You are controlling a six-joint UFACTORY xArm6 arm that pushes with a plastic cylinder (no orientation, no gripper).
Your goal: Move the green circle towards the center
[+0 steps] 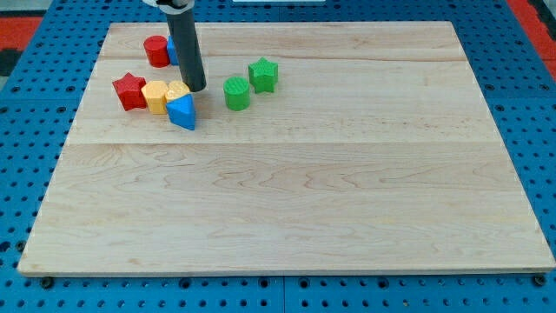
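The green circle (pixel 236 93) stands on the wooden board (pixel 295 200) at the upper left of the view. A green star (pixel 263 75) sits just up and right of it. My tip (pixel 196 88) is down on the board, a short way to the left of the green circle and apart from it. The tip is right beside a yellow block (pixel 178 90), at its upper right.
A cluster lies left of the tip: a red star (pixel 129 91), a yellow block (pixel 155 96) and a blue triangle (pixel 182 112). A red cylinder (pixel 157 51) and a blue block (pixel 172 50), partly hidden by the rod, sit near the board's top edge.
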